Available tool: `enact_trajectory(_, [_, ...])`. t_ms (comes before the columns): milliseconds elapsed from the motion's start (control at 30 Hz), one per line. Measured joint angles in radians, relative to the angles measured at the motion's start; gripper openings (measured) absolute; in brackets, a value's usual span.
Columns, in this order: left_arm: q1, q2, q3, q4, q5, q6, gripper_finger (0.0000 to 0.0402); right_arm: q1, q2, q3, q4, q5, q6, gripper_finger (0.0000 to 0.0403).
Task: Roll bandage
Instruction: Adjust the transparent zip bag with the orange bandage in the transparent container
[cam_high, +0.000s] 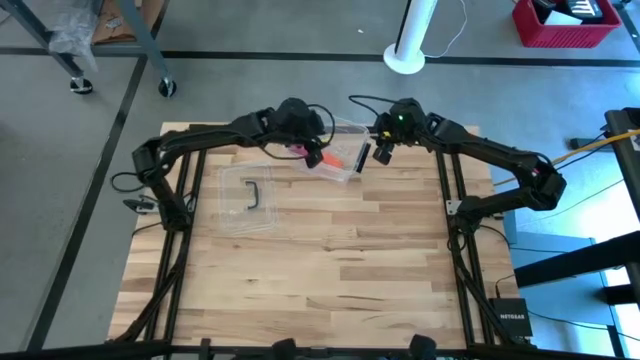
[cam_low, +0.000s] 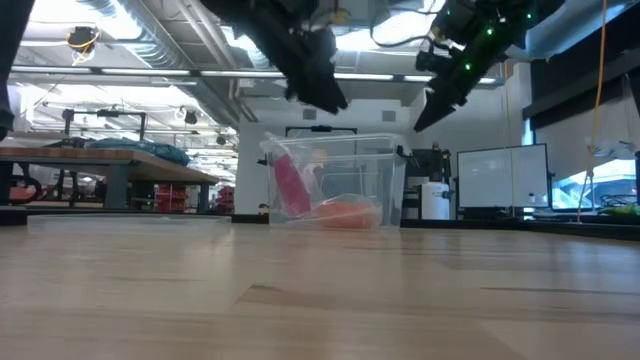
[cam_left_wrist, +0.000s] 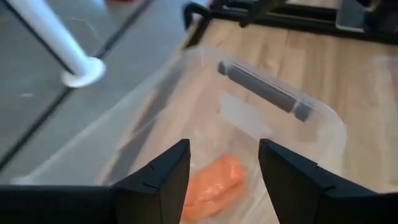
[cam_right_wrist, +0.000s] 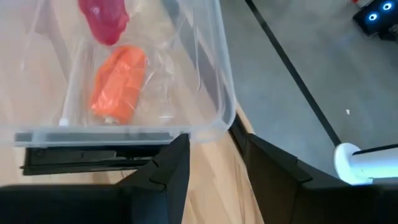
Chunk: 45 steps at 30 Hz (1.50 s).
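Bare wood fills most of the counter (cam_high: 330, 270), the near half and both side margins lying open, while everything in use is gathered at its far edge. A clear plastic bin (cam_high: 340, 150) is set there, just beside the far rim, and its clear lid (cam_high: 250, 195) with a dark handle is laid flat nearer the left side, apart from the bin. The left end effector (cam_high: 316, 148) is held above the bin with its fingers spread and nothing between them; the right end effector (cam_high: 381, 150) is held over the bin's right end, fingers likewise apart and empty. The bandage (cam_low: 290, 185), a red roll, is seen in the low view propped upright against the bin's left wall, with an orange-red lump (cam_low: 345, 212) lying on the bin floor beside it. From overhead the roll is mostly covered by the left arm, whereas in the right wrist view it (cam_right_wrist: 102, 18) and the lump (cam_right_wrist: 118, 81) are shown side by side through the open top. A grey bar (cam_left_wrist: 264, 93) on the bin's end rim is shown by the left wrist view. On the counter at its right near corner, a black box (cam_high: 513, 318) is marked NETGEAR; the white lettering in a red crate (cam_high: 565, 22) cannot be read.
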Motion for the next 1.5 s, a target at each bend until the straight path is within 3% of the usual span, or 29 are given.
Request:
enact_trajectory(133, [0.034,0.083,0.052,0.007,0.094,0.014,0.0182,0.000,0.000,-0.056,0.073,-0.022,-0.003,0.0154])
enact_trajectory(533, [0.082,0.341,0.271,-0.055,0.087,-0.011,0.0182,0.000,0.000,-0.140,0.157,-0.042,0.044,0.0154])
enact_trajectory(1167, [0.087,0.469,0.282,-0.107,0.121,-0.017,0.0182,0.000,0.000,-0.198,0.213,-0.042,0.088,0.0154])
enact_trajectory(1500, [0.090,0.501,0.282,-0.152,0.155,0.112,0.0182,0.000,0.000,-0.198,0.214,-0.042,0.089,0.0154])
